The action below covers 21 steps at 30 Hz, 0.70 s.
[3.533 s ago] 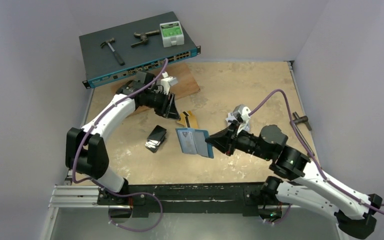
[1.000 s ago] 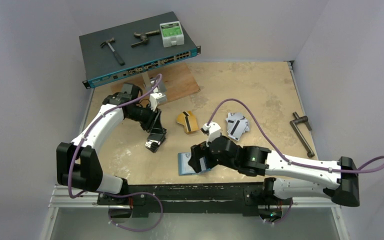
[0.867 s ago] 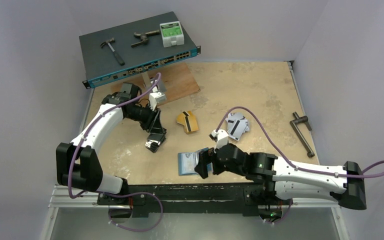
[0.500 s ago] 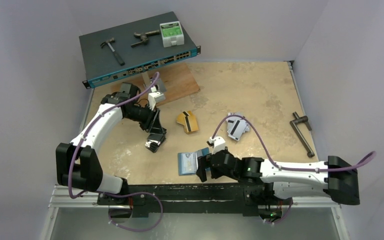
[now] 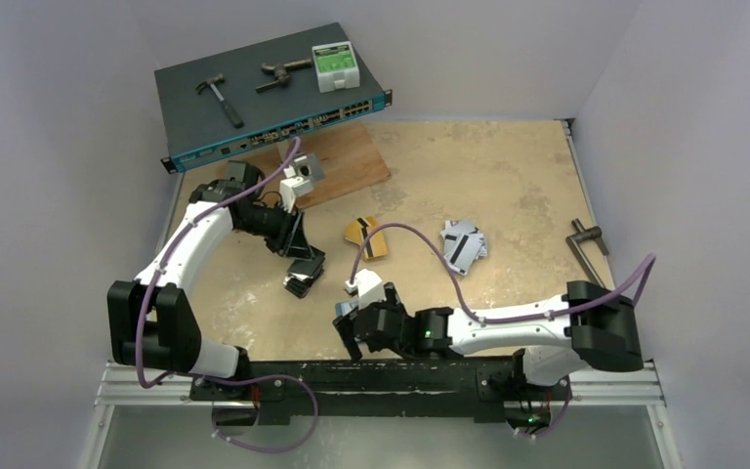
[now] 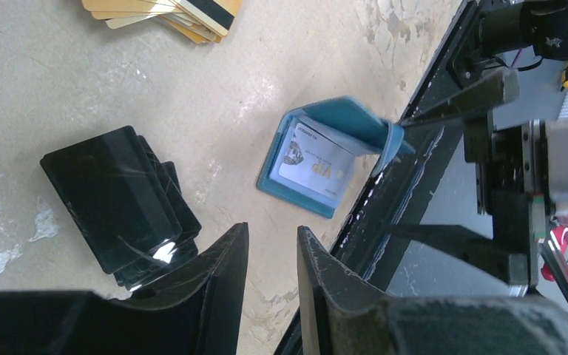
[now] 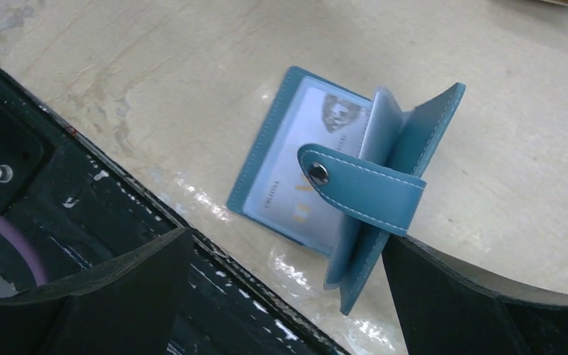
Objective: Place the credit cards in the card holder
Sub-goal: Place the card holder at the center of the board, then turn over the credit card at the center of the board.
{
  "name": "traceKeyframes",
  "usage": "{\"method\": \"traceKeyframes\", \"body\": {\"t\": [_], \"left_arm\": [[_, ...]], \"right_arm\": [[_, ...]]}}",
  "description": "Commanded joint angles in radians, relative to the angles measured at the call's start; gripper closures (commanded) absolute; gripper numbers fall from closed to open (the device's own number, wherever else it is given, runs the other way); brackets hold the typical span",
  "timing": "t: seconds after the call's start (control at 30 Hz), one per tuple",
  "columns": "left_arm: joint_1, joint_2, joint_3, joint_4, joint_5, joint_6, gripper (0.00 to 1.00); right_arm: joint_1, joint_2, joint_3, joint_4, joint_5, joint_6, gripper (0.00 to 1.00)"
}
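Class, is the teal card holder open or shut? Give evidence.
The card holder is open: one leaf lies flat showing a card, the other stands up, and its snap strap is unfastened.

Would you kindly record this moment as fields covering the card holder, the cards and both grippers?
card holder: teal, half open on the table near the front edge, white card in its inner slot
black cards: stacked, left of the holder
gold cards: fanned, farther back
silver cards: fanned, right of the gold ones
left gripper: jaws narrowly apart, empty, beside the black cards
right gripper: jaws wide, empty, over the card holder
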Motion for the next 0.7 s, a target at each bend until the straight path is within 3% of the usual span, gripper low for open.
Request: {"method": "traceKeyframes", "body": {"t": [0.0, 0.17, 0.4, 0.67], "left_arm": [[0.026, -0.006, 0.009, 0.001, 0.040, 0.014, 0.70], [0.047, -0.004, 0.003, -0.003, 0.040, 0.033, 0.70], [0.071, 0.005, 0.008, -0.013, 0.055, 0.048, 0.70], [0.081, 0.007, 0.008, -0.023, 0.064, 0.058, 0.70]], "right_arm": [[0.041, 0.097, 0.116, -0.014, 0.037, -0.067, 0.01], [0.059, 0.198, 0.176, 0.009, -0.035, -0.098, 0.01], [0.042, 0.257, 0.124, 0.142, -0.195, -0.104, 0.01], [-0.074, 0.286, 0.020, 0.277, -0.400, -0.045, 0.01]]}}
